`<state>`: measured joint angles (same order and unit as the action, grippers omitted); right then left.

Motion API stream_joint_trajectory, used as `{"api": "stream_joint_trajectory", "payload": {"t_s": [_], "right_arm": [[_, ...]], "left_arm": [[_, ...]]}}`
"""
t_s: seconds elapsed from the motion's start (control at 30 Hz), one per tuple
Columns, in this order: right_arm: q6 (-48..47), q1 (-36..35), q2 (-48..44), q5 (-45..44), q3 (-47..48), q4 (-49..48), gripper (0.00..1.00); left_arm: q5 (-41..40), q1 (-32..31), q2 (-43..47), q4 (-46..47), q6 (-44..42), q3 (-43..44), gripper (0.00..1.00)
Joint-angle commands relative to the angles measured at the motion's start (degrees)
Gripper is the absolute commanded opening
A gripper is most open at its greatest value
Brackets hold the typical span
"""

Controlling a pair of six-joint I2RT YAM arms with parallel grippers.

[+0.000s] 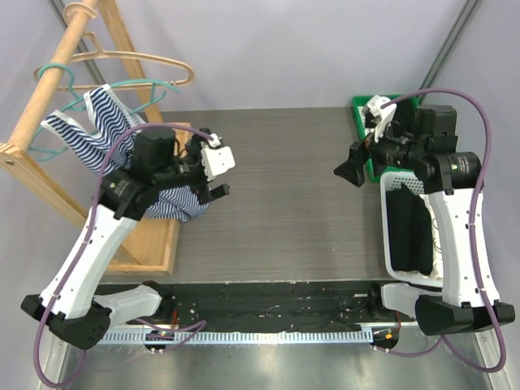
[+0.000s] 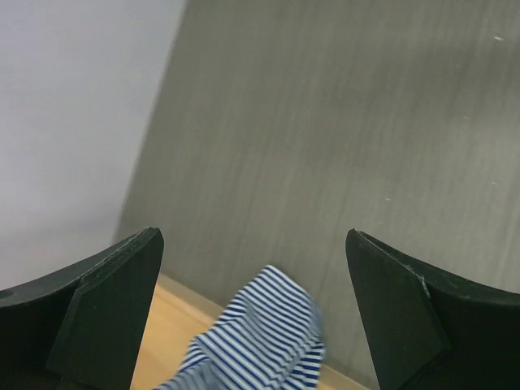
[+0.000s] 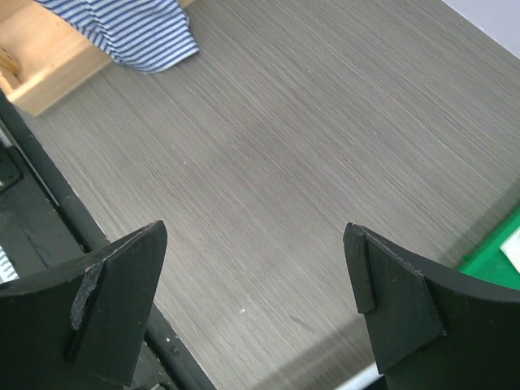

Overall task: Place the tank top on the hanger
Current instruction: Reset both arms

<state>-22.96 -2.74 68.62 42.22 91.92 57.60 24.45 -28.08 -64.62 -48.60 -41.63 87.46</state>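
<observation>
On the near right of the table point(image 1: 284, 211), a white basket point(image 1: 388, 244) holds a black garment point(image 1: 406, 227). The right fingers point(image 3: 398, 309) are spread wide and hold nothing, hovering over bare table surface. The left fingers point(image 2: 106, 309) are also spread wide and empty, with the hem of the tank top point(image 1: 101, 122) just below them, over the wooden rack's base point(image 1: 154, 244). The tank top hangs draped on the teal hanger point(image 1: 154, 84), which hooks over the rack's rail. Farther along the rail hangs a tan hanger point(image 1: 154, 58).
</observation>
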Motion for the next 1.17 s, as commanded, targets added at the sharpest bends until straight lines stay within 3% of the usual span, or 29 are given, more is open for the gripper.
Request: {"api": "stream_joint_trajectory", "payload": {"t_s": [0.0,0.37,0.57,0.73,1.13], "right_arm": [[-5.0,0.3,-4.1,-5.5,1.2,4.1,1.0],[-19.6,0.2,-15.0,-14.9,-8.3,18.8,1.0],[-24.8,0.1,-17.4,-12.7,-4.0,28.3,1.0],[-23.2,-1.1,-18.3,-10.5,-3.4,28.6,1.0],[-23.6,-1.9,-19.2,-8.8,-3.1,28.6,1.0]], "left_arm": [[-0.8,-1.3,0.0,1.8,9.2,-5.7,1.0],[15.5,-1.8,2.9,-1.8,11.8,-20.9,1.0],[25.6,-0.3,4.6,-17.0,1.8,-17.2,1.0],[32.0,3.3,5.9,-26.3,-4.6,-14.2,1.0],[33.7,6.5,7.6,-31.1,-9.0,-14.5,1.0]]}}
